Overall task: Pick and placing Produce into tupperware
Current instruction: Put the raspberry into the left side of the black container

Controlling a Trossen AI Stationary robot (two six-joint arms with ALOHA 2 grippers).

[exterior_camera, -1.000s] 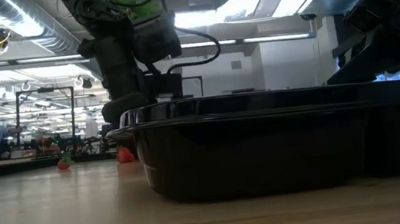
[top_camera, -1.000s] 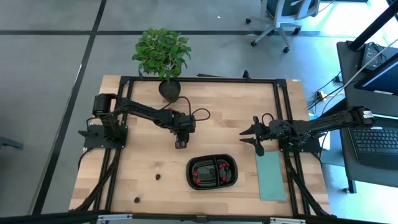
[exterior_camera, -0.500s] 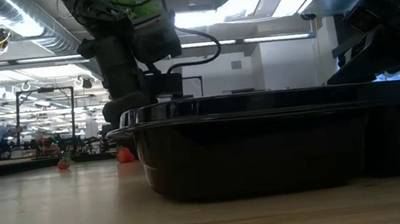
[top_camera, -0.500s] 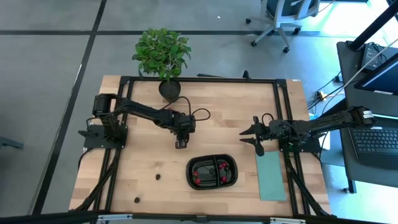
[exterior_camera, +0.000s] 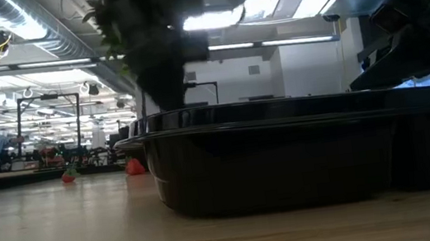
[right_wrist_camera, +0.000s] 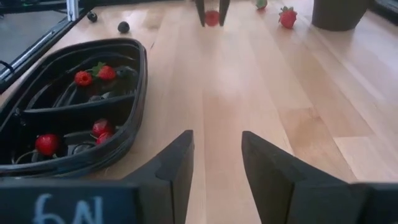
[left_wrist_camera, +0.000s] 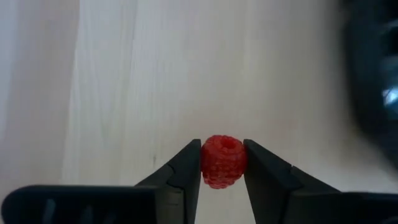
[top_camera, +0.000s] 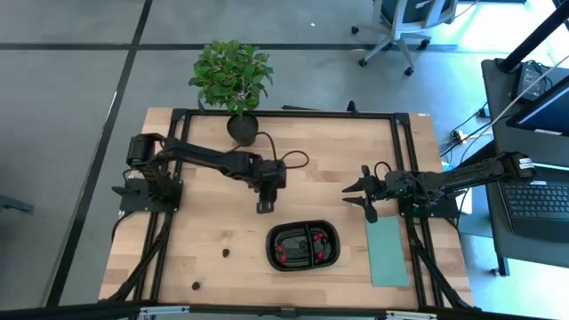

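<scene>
A pale wooden bench (top_camera: 204, 240) is seen from above, framed by black rails, with a leafy potted plant (top_camera: 232, 78) at its far edge and a flat teal sheet (top_camera: 388, 252) at its right. The black two-compartment tupperware (top_camera: 304, 245) is set near the front of the bench, red berries visible in both compartments, and its dark wall fills the low view (exterior_camera: 302, 150). The left claw (top_camera: 264, 206) is held above the bare wood just behind the tupperware's left end, its two fingers closed around a single red raspberry (left_wrist_camera: 224, 160), which is pinched between the tips. The right claw (top_camera: 364, 199) is parked beside the teal sheet, its fingers (right_wrist_camera: 177, 163) parted with nothing between them. Two dark berries (top_camera: 226, 252) are left loose on the bench toward the front left. A strawberry (right_wrist_camera: 287, 17) is seen lying near the plant pot.
</scene>
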